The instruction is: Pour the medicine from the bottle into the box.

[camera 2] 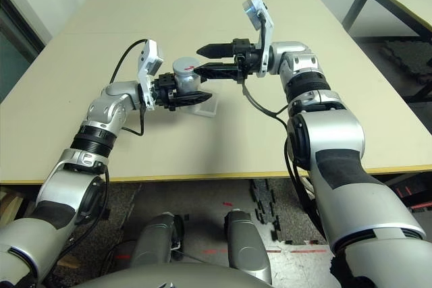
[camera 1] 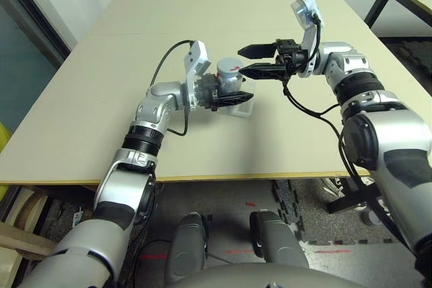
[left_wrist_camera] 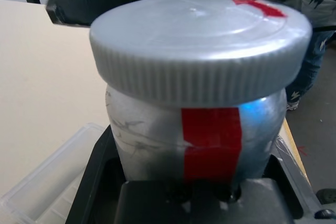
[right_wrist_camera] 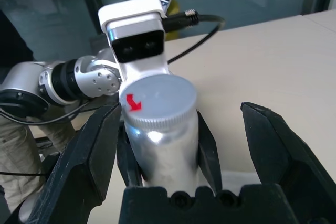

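Silver-grey cylindrical bottle with a red lengthwise stripe (left_wrist_camera: 211, 142), its ribbed grey round cap (camera 1: 230, 67) screwed or pressed on, is gripped between the black fingers of the left gripper (camera 1: 233, 98). It is held over or just beside the shallow clear plastic tray-like box (camera 1: 237, 109), which lies on the pale beige desk (camera 1: 121, 109), nearer the desk's front edge than its far edge and well in from both front corners. The right gripper (camera 1: 254, 61) has its two black fingers spread wide, with nothing between them, close to the cap on the robot's right.

The step in hand looks to be taking the cap off. The right gripper would do well to bring its fingers level with the ribbed rim, one on either side, and centre the cap between them before closing. Closing off-centre could shove the bottle round in the left grip. Squeeze on the ribs only, clear of the body below, then turn about the bottle's own axis in small, even twists while the left gripper holds firm; lift straight up once the cap gives. Tilting too soon might drop the medicine onto the desk.

The bottle points cap up. Its long axis runs from base to cap, near upright, and crosses the left gripper's fingers, which reach inward towards the robot's right.
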Tool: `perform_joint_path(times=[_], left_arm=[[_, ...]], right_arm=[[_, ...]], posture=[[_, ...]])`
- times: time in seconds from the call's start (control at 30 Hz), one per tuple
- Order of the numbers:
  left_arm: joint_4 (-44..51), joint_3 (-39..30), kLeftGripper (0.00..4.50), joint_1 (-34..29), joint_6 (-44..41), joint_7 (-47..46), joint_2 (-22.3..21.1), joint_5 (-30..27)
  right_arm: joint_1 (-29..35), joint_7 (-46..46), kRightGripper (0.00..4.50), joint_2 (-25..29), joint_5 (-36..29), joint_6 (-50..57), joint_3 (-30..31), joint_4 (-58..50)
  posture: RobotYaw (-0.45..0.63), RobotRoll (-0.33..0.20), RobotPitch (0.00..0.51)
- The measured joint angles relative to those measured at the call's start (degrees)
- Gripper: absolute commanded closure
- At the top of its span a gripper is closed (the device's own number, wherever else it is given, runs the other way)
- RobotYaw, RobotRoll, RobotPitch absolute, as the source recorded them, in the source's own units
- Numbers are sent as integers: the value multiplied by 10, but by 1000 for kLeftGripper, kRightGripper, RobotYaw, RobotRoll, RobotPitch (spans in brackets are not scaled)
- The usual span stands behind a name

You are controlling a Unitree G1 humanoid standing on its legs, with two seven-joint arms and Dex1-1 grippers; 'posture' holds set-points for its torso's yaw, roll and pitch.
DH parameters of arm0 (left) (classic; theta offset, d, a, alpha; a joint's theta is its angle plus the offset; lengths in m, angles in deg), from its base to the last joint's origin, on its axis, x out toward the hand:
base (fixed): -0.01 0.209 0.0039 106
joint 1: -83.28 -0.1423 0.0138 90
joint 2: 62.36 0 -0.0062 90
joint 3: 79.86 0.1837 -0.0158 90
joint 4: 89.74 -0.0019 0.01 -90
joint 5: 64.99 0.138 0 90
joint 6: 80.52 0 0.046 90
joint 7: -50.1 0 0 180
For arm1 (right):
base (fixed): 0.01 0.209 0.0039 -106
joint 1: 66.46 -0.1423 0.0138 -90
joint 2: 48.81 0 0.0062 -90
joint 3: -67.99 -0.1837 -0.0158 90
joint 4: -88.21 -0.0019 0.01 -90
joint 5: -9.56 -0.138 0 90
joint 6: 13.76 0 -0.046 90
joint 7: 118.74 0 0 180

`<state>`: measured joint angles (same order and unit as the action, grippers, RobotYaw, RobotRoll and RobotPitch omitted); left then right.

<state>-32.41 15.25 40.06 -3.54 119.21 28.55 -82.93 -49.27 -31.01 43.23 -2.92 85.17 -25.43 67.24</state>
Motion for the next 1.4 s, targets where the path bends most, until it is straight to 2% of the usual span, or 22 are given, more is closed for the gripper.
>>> perform_joint_path(times=[0.43, 1.4], left_arm=[[0, 0, 1779, 0, 0, 0, 0, 0], [0, 1, 1779, 0, 0, 0, 7, 0]], right_arm=[[9, 0, 0, 8, -58, 14, 72, -37], [13, 0, 0, -22, -62, -4, 70, -35]], posture=[[-103, 0, 62], [-103, 0, 70]])
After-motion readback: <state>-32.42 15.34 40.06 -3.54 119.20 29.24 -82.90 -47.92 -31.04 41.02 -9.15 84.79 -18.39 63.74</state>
